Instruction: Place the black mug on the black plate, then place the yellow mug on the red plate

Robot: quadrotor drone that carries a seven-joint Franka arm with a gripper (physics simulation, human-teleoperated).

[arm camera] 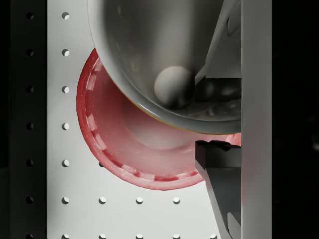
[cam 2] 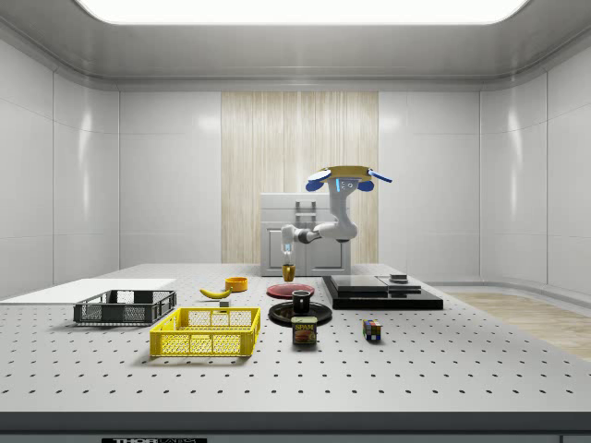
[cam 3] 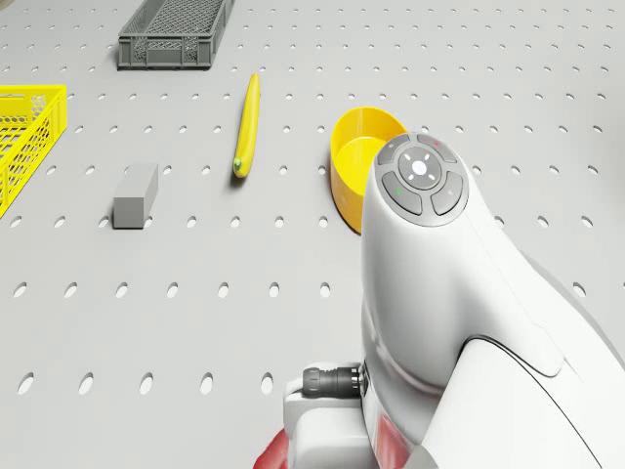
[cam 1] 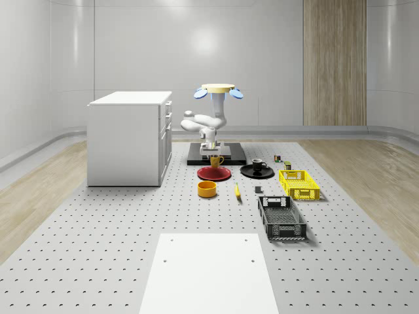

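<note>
Second step underway: yellow mug (cam 1: 215, 160) hanging just over the red plate (cam 1: 214, 173), black mug (cam 1: 257, 165) already sitting on the black plate (cam 1: 257, 172).

Going left to right in the whole-scene view: white cabinet (cam 1: 129, 137), then the drone (cam 1: 218, 88) hovering behind the red plate over the dark platform (cam 1: 217, 154), arm folded in an elbow out to that view's left and dropping straight down so the gripper (cam 1: 210, 149) points at the plate. The jaws are clamped on the yellow mug's rim; in the wrist view one finger sits inside the wall. Mug looks upright and not yet touching. I'd guess what's left is a short straight lowering, then letting go.
</note>
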